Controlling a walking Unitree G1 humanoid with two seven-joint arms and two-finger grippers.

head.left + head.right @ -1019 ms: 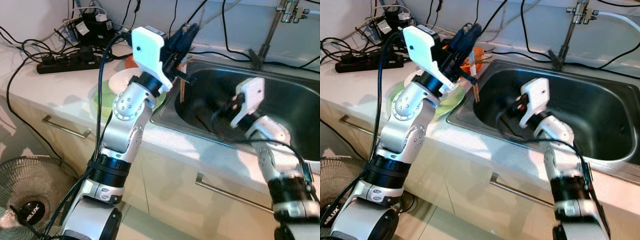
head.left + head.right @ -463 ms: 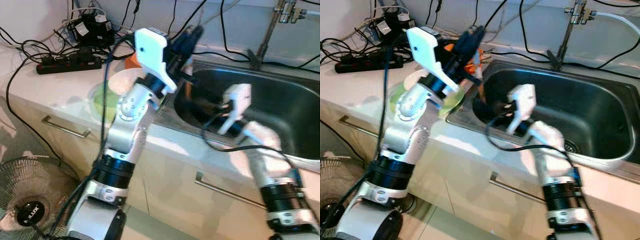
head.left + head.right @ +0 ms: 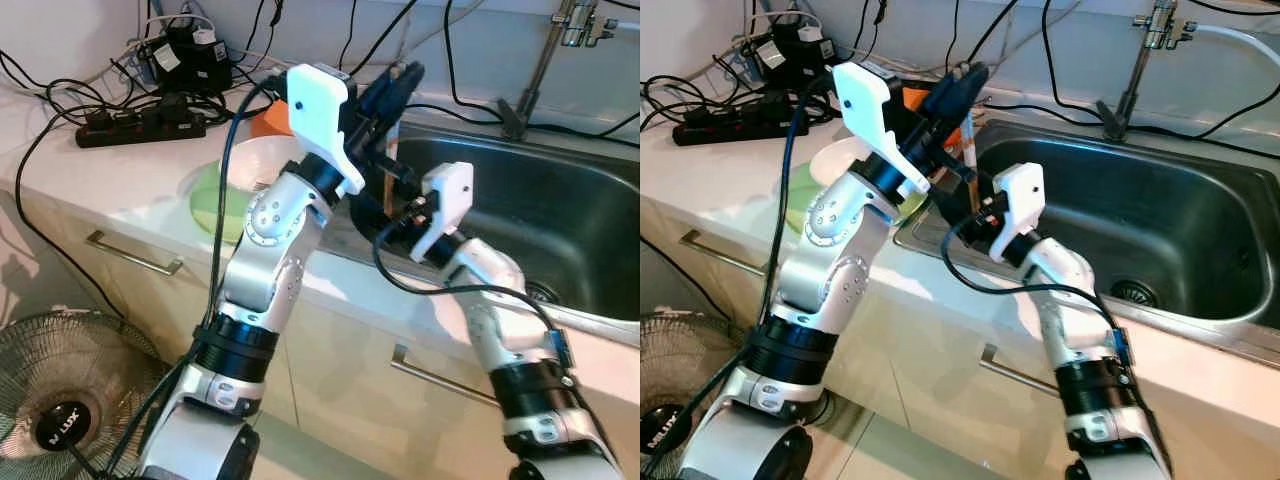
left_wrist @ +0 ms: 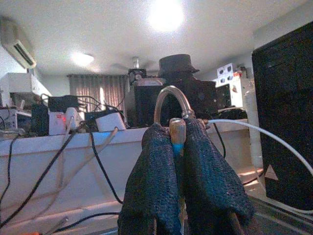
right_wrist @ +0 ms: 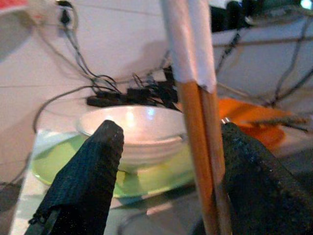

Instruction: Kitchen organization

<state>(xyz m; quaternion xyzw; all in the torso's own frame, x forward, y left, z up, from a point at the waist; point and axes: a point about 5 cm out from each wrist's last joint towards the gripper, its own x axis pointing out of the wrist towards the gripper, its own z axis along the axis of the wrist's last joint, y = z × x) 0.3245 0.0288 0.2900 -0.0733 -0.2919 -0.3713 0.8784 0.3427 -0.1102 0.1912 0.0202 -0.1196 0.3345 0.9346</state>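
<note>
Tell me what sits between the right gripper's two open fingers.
In the right wrist view, the chopsticks stand upright between the right gripper's spread fingers, nearer one finger, untouched. Behind them sit a white bowl on a green plate.

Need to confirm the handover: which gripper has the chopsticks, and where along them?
The left gripper pinches the chopsticks near their upper end. The right gripper is open around their lower part, not yet closed.

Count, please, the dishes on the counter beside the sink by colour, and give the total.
White bowl: 1
Green plate: 1
Orange dish, behind them: 1
Total: 3
The bowl stands on the green plate.
</note>
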